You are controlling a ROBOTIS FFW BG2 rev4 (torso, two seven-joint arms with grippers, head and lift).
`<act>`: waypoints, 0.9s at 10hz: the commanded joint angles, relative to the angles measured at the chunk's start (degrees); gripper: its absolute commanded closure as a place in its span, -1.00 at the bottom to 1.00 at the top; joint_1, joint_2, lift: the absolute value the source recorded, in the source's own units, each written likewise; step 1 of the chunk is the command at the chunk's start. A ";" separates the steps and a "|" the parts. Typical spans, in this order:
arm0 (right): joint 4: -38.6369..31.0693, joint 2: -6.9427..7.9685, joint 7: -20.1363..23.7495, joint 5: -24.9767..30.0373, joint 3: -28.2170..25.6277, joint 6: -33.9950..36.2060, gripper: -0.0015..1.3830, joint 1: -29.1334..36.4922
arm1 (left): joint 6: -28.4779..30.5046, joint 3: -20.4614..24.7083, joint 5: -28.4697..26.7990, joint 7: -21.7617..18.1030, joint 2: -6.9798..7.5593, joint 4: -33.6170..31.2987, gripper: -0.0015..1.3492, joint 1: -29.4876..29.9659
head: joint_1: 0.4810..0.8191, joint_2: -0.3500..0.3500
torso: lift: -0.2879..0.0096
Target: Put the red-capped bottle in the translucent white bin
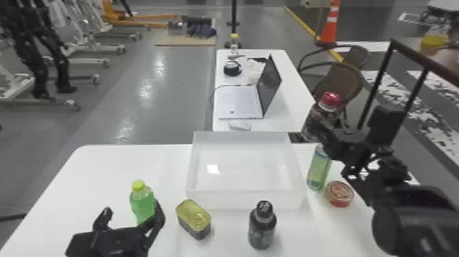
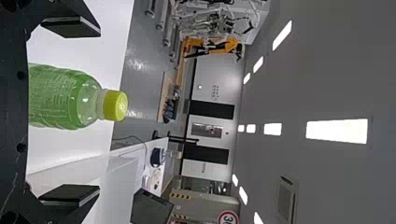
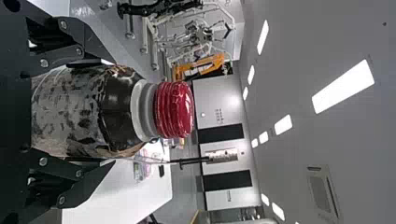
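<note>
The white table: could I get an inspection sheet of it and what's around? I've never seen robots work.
Surface: white table, smooth top.
Job's things: red-capped bottle held up outside the translucent white bin.
Clutter: yellow-capped green bottle, yellow-topped tin, dark bottle, slim green bottle, round red tin.
Grippers: left gripper open by the yellow-capped bottle; right gripper closed on the red-capped one.
Cables on white table: nothing seen.
Surroundings: laptop on another table, orange cone.

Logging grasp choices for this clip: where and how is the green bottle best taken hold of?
Probably by its body, below the sloping shoulder, with the left hand coming level from the near side, one finger each side: the green bottle stands upright, its rounded body broader than the cap.
</note>
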 commanded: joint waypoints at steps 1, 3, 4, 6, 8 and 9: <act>2.89 -0.05 0.00 -1.51 3.60 -0.52 0.31 -2.76 | 0.13 0.09 0.01 0.03 0.05 0.00 -0.82 -0.02 | -0.60 0.00 | 0.26; 7.72 0.83 0.79 -3.27 8.61 -1.75 0.31 -6.63 | 0.30 0.09 0.27 -0.05 0.32 0.09 -0.82 -0.02 | -0.60 0.00 | 0.26; 9.39 1.27 0.88 -3.71 10.20 -2.01 0.31 -7.07 | 0.39 -0.09 0.36 -0.05 0.40 0.09 -0.82 -0.10 | -0.60 0.00 | 0.26; 12.90 1.71 0.79 -4.50 11.43 -1.84 0.31 -6.63 | 0.39 -0.18 0.62 0.03 0.49 0.09 -0.82 -0.02 | -0.60 0.00 | 0.26; 15.19 1.80 0.79 -4.67 11.78 0.45 0.31 -6.10 | 0.48 -0.26 0.62 -0.05 0.49 0.09 -0.82 -0.10 | -0.60 0.00 | 0.26; 16.07 1.89 0.79 -5.11 11.78 0.98 0.31 -5.93 | 0.48 -0.18 0.80 -0.05 0.49 0.18 -0.82 -0.10 | -0.60 0.00 | 0.26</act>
